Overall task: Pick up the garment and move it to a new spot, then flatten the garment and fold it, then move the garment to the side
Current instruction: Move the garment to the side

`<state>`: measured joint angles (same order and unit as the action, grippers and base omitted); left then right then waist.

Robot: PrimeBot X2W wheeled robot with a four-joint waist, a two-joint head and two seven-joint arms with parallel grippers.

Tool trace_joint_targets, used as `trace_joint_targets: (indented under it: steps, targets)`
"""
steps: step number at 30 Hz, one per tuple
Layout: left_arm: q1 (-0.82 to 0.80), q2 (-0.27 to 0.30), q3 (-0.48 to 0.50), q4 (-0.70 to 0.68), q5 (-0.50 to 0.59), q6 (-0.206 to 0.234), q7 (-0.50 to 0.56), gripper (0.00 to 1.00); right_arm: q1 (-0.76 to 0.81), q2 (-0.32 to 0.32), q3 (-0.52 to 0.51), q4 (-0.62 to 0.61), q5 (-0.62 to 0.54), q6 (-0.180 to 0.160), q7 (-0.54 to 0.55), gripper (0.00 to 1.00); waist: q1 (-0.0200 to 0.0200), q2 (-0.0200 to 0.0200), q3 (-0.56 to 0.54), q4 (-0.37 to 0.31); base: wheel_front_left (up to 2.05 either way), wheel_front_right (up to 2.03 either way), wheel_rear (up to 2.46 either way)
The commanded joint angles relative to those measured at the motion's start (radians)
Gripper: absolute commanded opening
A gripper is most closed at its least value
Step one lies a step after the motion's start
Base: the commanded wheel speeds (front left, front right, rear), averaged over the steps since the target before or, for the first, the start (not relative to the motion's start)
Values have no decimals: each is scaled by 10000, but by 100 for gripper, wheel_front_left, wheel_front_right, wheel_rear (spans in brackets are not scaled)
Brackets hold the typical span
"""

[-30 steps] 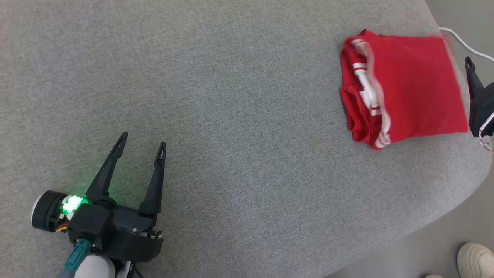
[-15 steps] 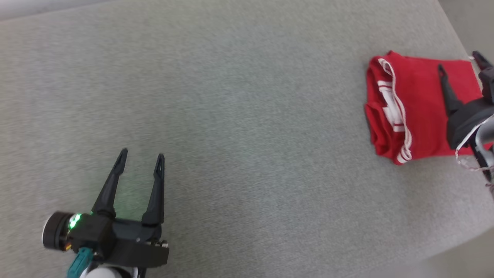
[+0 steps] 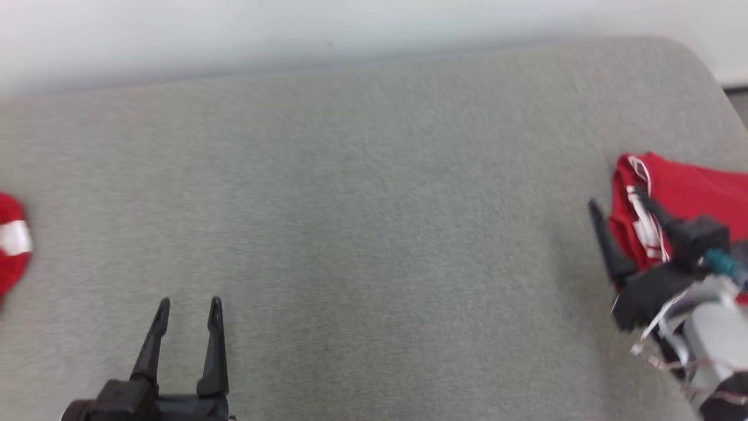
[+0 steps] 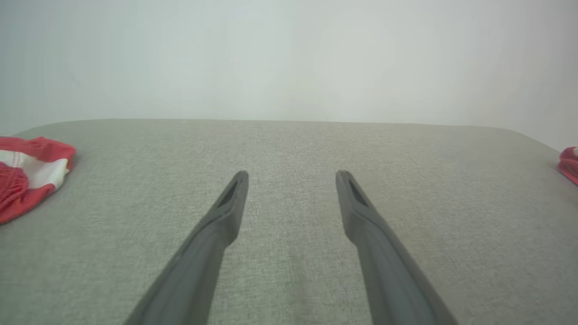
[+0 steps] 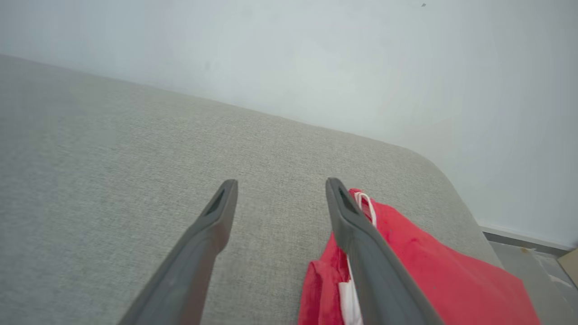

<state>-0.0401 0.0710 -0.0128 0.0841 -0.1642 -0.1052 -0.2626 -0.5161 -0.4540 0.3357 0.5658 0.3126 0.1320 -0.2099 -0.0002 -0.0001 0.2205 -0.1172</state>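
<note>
Two dark grippers hang spread and empty over a grey padded surface (image 3: 374,175). The left gripper (image 3: 187,310) sits near and to the left, fingers apart and pointing to the far side, with nothing between them. The right gripper (image 3: 615,197) is at the right, its fingers also released. One finger crosses in front of the left edge of the garment (image 3: 695,187) and the other is over bare fabric; whether either touches the cloth cannot be told. The folded red garment lies at the right end of the surface, close to its rounded far corner. Its bunched, white-trimmed edge faces left and runs from near to far, while the smooth red panel spreads rightward past the frame, so its long axis cannot be judged in the head view. The right wrist view shows part of that panel, plus a strip of floor (image 5: 533,253) beyond the surface's corner. The left wrist view shows more of a second red-and-white cloth (image 4: 27,176) crumpled at the left end, well apart from the garment. A pale wall (image 3: 350,29) rises behind the far edge. Open grey fabric lies between the grippers.
</note>
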Motion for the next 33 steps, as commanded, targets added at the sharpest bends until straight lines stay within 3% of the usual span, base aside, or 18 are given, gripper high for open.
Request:
trace_joint_targets:
  steps: [1,9,21,33]
  targets:
    - [217,-47,51,63,-10,0,-30,100,376,79,-65,-159,81,-28,2,100,2,1,-1078,1005,0,0,0]
    - [836,-148,353,420,28,-53,-30,100,2441,1026,-928,-1297,158,-28,55,100,2,1,-2079,1530,0,0,0]
    - [1286,-199,768,827,47,-85,-30,100,4362,2692,-2212,-2005,-130,-28,-51,100,2,1,-2517,1377,0,0,0]
    - [1286,-209,669,999,-137,-71,-30,100,4803,3041,-2891,-2566,-506,-28,123,100,2,1,-2466,1068,0,0,0]
